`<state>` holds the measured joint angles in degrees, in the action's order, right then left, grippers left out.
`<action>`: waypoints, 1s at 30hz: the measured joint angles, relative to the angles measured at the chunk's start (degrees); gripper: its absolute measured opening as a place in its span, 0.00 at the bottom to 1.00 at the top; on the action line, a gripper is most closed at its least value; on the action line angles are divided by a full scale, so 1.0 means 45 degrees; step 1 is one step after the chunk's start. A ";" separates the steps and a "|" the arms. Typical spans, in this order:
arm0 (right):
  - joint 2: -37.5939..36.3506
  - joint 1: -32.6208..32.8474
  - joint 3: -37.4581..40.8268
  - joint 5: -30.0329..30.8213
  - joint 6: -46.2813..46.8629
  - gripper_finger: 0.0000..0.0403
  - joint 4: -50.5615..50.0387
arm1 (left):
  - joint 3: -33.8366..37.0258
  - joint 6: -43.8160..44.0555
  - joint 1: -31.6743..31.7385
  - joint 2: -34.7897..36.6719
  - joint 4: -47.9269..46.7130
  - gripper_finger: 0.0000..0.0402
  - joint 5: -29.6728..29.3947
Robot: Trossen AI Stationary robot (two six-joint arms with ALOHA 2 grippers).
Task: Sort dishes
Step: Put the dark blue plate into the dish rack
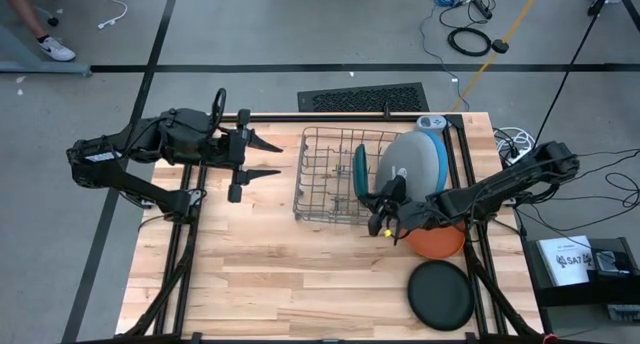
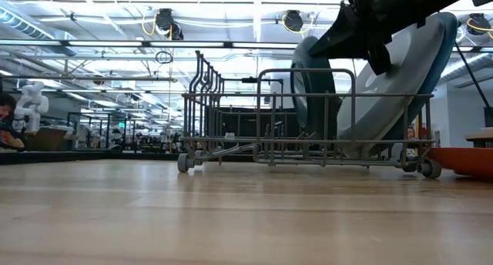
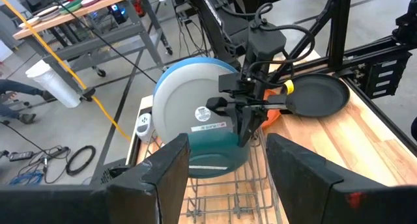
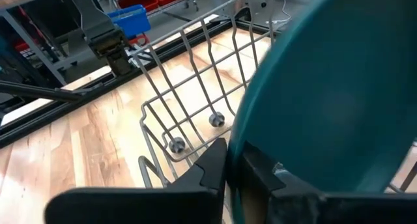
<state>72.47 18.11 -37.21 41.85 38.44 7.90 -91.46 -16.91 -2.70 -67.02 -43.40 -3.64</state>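
Note:
A teal plate [image 1: 359,172] stands on edge in the wire dish rack [image 1: 312,198], its lower edge among the wires [image 2: 311,134]. Behind it a grey plate [image 1: 405,162] and a blue plate [image 1: 438,152] lean in the rack. My right gripper [image 1: 372,202] is at the teal plate's near rim, shut on it. An orange plate [image 1: 440,244] lies flat on the table under the right arm. A black plate [image 1: 440,294] lies near the front right corner. My left gripper [image 1: 280,157] hangs open, high and left of the rack. My right gripper pinches the teal plate's rim [image 4: 251,136] between its two fingers [image 4: 212,167], one on each face. The fingers come nearly level from the table's right and near side. The plate stands upright in the rack, its lower edge in the wires.
The rack fills the table's middle, with bare wires [image 4: 176,144] on its left half. A white device [image 1: 430,122] sits at the far right corner. The table's metal frame posts [image 1: 468,174] run along the right side. Bare wood [image 1: 270,274] lies in front of the rack.

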 joint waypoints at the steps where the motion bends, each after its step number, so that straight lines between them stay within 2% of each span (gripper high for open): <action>1: 0.0029 0.0000 0.0000 0.0006 0.0010 0.07 0.0000 | 0.0000 0.0012 0.0000 0.0000 0.0000 0.51 -0.0001; 5: 0.0042 0.0000 0.0000 0.0028 0.0032 0.08 0.0000 | -0.0006 0.0221 0.0000 -0.0071 0.0006 0.51 0.0008; 9: 0.0049 0.0000 0.0005 0.0035 -0.0027 0.08 0.0063 | -0.0024 0.0594 0.0000 -0.0691 0.0054 0.51 0.0618; 16: 0.0052 0.0000 0.0005 0.0058 -0.0079 0.09 0.0078 | -0.0019 0.0417 0.0104 -0.3437 0.0198 0.51 0.1136; 22: 0.0055 0.0000 0.0010 0.0058 -0.0123 0.09 0.0084 | -0.0010 -0.0097 0.0687 -0.5735 0.1687 0.51 0.1690; 30: 0.0062 0.0000 0.0019 0.0024 -0.0353 0.09 0.0092 | -0.0005 -0.0425 0.1625 -0.7644 0.2876 0.51 0.1691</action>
<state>72.75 18.11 -37.12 41.95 36.85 8.32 -91.48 -18.83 4.61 -101.42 -30.45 3.97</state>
